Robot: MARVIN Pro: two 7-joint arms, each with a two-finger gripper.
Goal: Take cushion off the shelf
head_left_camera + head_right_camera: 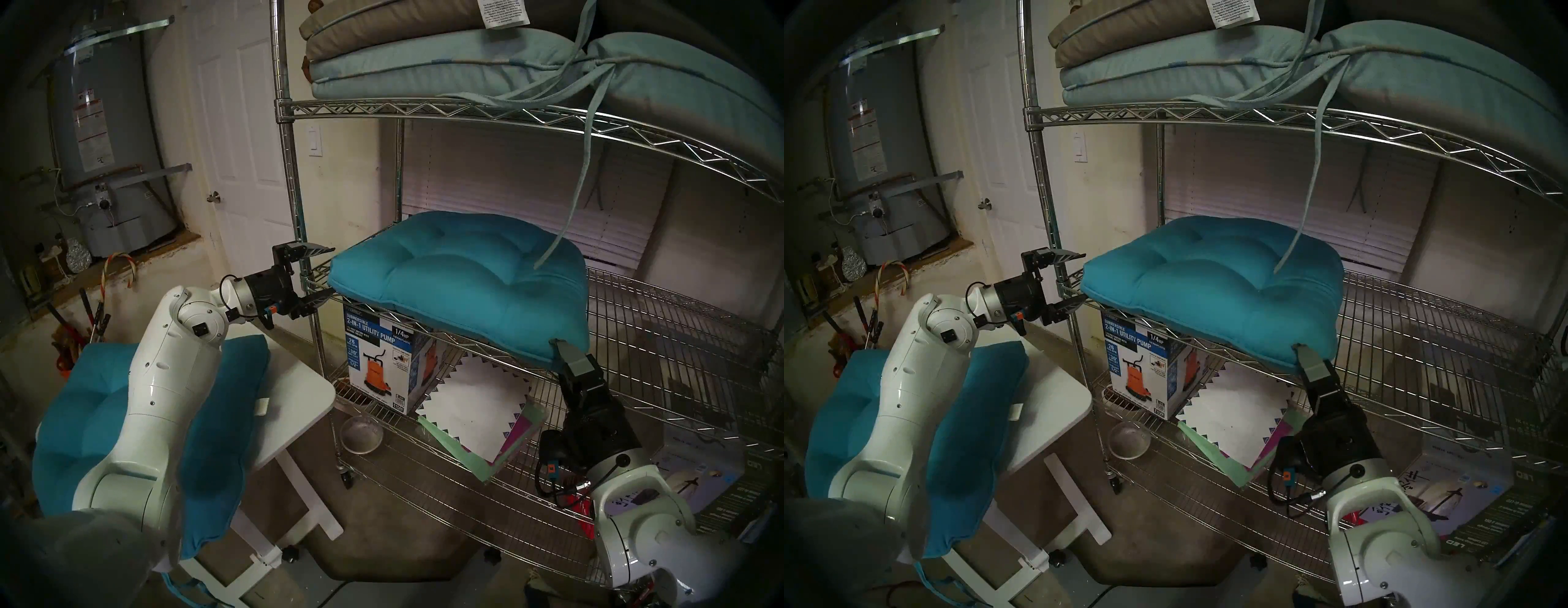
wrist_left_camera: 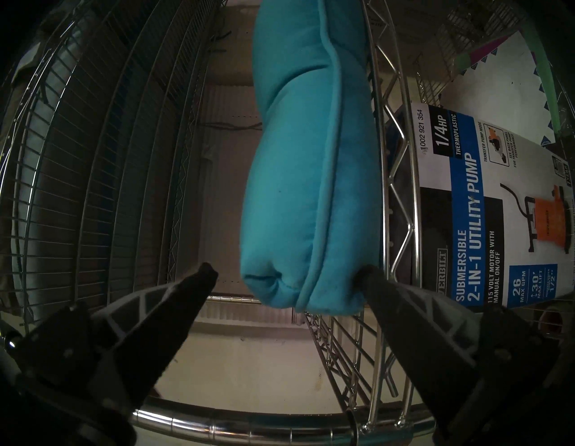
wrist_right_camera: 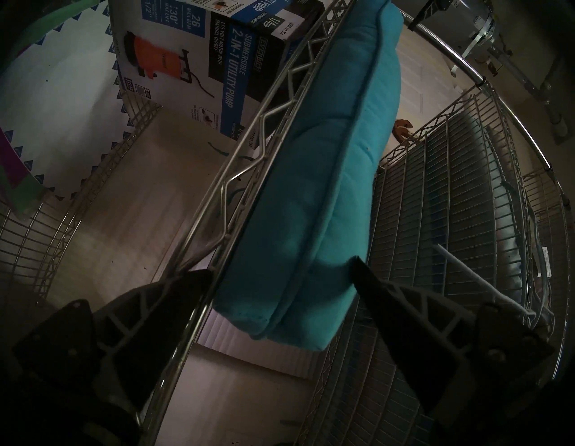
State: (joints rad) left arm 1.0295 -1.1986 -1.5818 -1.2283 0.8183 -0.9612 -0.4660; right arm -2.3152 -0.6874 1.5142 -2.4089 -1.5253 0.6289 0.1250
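A teal tufted cushion (image 1: 458, 280) (image 1: 1208, 284) lies on the middle tier of the chrome wire shelf (image 1: 679, 322) (image 1: 1441, 331), its front corners overhanging the rim. My left gripper (image 1: 329, 271) (image 1: 1081, 277) stands open at the cushion's left corner. In the left wrist view the cushion (image 2: 298, 187) lies between the left gripper's (image 2: 286, 272) jaws, one tip touching it. My right gripper (image 1: 560, 352) (image 1: 1301, 352) is open at the right front corner. In the right wrist view that gripper (image 3: 280, 268) straddles the cushion (image 3: 326, 187) and the zigzag rim (image 3: 258, 124).
A second teal cushion (image 1: 229, 407) lies on the small white table (image 1: 297, 395) under my left arm. A pump box (image 1: 382, 365) and papers (image 1: 475, 407) sit on the lower tier. Pale cushions (image 1: 466, 63) fill the top tier; a strap (image 1: 564, 229) hangs above the teal cushion.
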